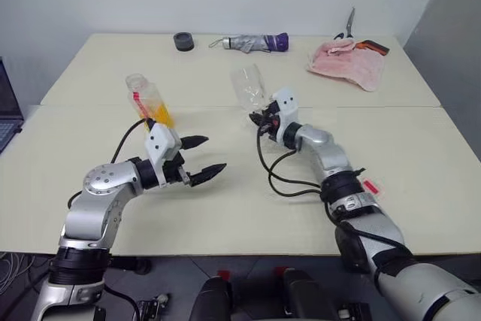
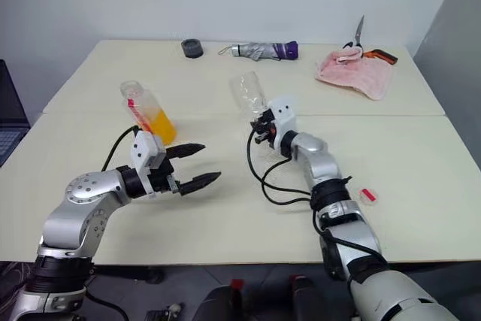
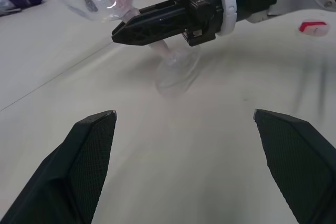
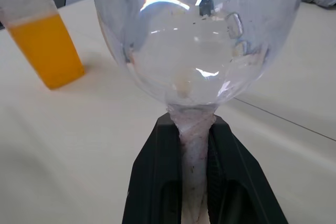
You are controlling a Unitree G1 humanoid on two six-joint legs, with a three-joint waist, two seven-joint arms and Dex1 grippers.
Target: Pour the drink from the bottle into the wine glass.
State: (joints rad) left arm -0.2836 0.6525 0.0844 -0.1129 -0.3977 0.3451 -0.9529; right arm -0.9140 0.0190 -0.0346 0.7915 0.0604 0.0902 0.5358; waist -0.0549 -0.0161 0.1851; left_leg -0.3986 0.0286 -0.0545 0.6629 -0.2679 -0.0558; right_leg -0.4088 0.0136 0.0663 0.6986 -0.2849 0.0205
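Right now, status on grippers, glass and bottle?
Right gripper shut on wine glass stem. Left gripper open, empty. Bottle standing uncapped, drink inside. Nothing between them.

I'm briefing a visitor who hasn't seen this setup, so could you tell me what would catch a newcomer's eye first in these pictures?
Most striking is the right gripper at the table's middle, shut on the stem of the tilted, empty wine glass. To its left stands the bottle, capless, with the bright orange drink in its lower part. Just in front of the bottle the left gripper hovers open.
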